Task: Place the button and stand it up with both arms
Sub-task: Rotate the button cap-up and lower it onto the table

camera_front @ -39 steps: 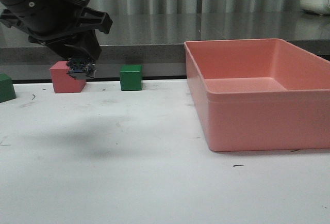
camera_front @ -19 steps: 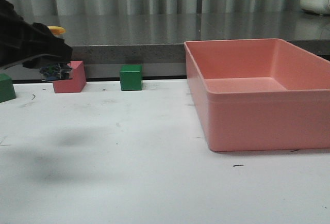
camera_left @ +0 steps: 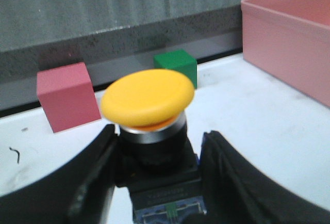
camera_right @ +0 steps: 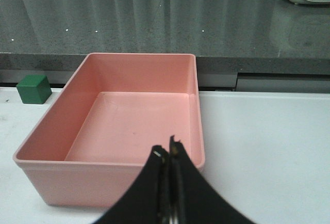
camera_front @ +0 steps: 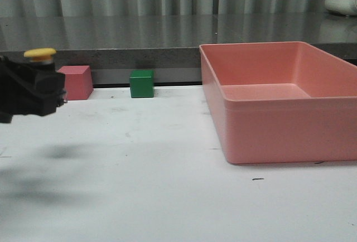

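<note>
My left gripper is at the far left of the front view, above the white table, and is shut on the button. The button's yellow cap points up above the fingers. In the left wrist view the button shows its yellow cap, silver collar, black body and bluish base between the two black fingers of the left gripper. My right gripper is shut and empty, over the near rim of the pink bin. The right gripper is out of the front view.
A pink cube and a green cube stand at the table's back edge, beyond the left gripper. The large pink bin fills the right side. A grey counter runs behind the table.
My left gripper has moved left and down with the button and turned it, so the yellow cap now points up. It now covers the green cube at the left edge.
</note>
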`<state>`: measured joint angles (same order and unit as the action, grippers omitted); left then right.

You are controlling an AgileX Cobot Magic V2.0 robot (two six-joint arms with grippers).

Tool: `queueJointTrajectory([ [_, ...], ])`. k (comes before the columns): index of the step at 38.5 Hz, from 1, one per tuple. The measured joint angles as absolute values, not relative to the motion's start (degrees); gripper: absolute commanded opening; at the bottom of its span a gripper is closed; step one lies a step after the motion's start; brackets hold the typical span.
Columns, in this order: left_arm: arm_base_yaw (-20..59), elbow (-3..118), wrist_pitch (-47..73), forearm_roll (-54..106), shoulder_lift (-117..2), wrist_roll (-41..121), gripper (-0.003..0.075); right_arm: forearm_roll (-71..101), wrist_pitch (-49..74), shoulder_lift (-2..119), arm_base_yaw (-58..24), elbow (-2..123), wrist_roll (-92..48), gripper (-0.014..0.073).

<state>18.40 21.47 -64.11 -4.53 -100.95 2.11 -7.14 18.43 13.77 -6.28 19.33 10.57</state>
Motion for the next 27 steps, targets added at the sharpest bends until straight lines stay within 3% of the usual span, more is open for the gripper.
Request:
queueJointTrajectory([
  [8, 18.4, 21.83, -64.2, -4.43, -109.7, 2.33, 0.0117, -7.14, 18.43, 13.77, -6.28, 19.33, 10.57, -0.007],
  [27, 18.4, 22.05, -65.36, -4.87, -111.39, 2.33, 0.0132, -7.14, 18.43, 13.77, -6.28, 19.33, 10.57, -0.007],
])
